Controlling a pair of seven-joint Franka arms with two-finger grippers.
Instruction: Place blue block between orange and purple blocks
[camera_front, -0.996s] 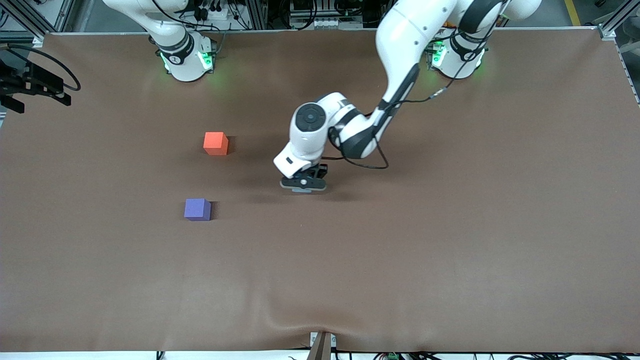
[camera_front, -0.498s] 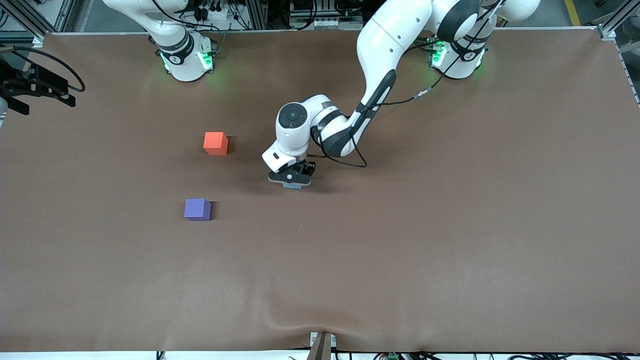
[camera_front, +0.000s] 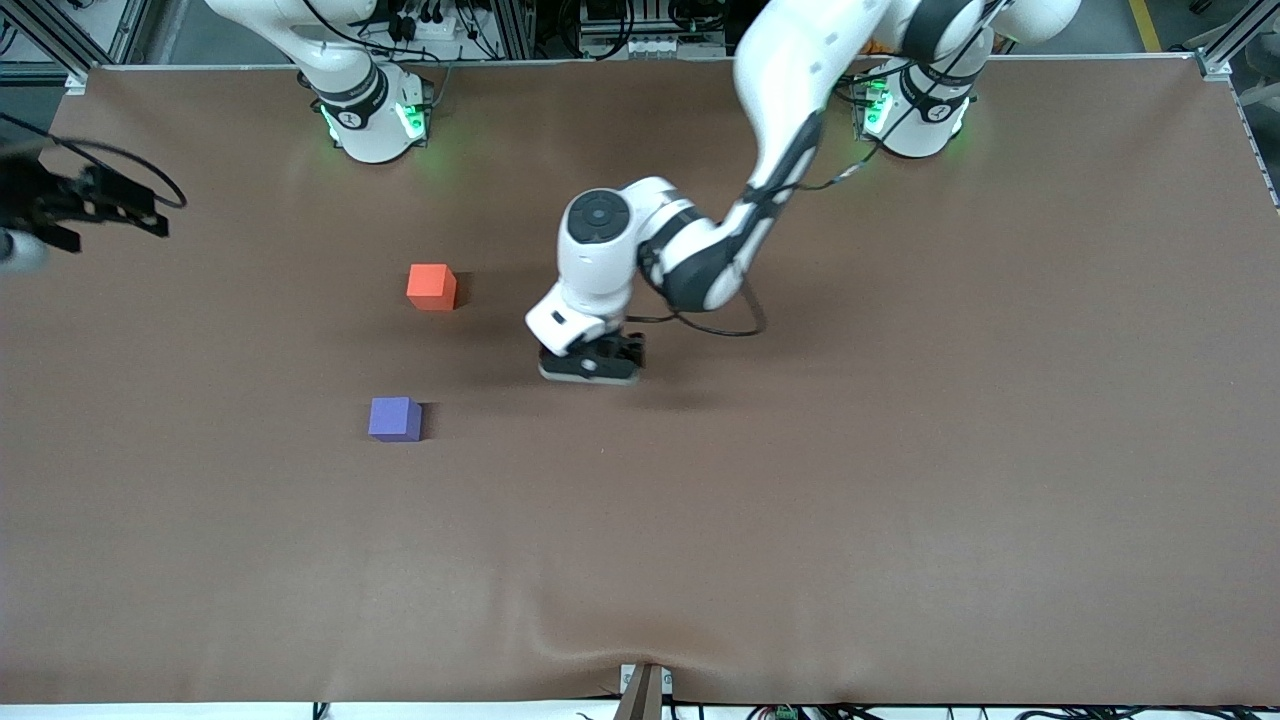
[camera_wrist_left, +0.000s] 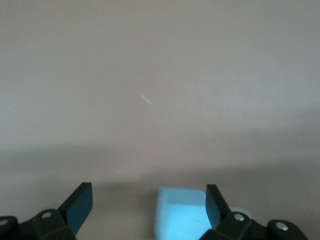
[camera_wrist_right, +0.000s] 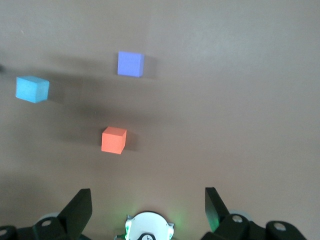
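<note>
Brown matte table cover (camera_front: 900, 480) runs across the whole workspace, a bit rumpled near the front edge. On it sit the orange block (camera_front: 431, 286) and the purple block (camera_front: 395, 418), well apart from each other, both toward the right arm's end of the table; the purple one is nearer the front camera than the orange one.

So where's the blue block (camera_wrist_left: 180, 212)? From the front you basically can't see it, since the left arm's wrist covers that spot. The left wrist view shows it though: a pale sky-blue cube low between the fingers, down on the table and partly hidden behind one finger (camera_wrist_left: 215, 205), with a clear gap to the other one. The left gripper (camera_front: 590, 368) is spread wide, not pinching anything, moving well above the table near the middle, off to the side of the other two cubes toward the left arm's end. The right wrist view also catches the blue cube sitting on the cover with its own shadow, apart from the orange and purple ones.

The right gripper (camera_wrist_right: 147, 202) waits up high over the table by its own base, fingers spread wide and empty, looking down on all three cubes.
</note>
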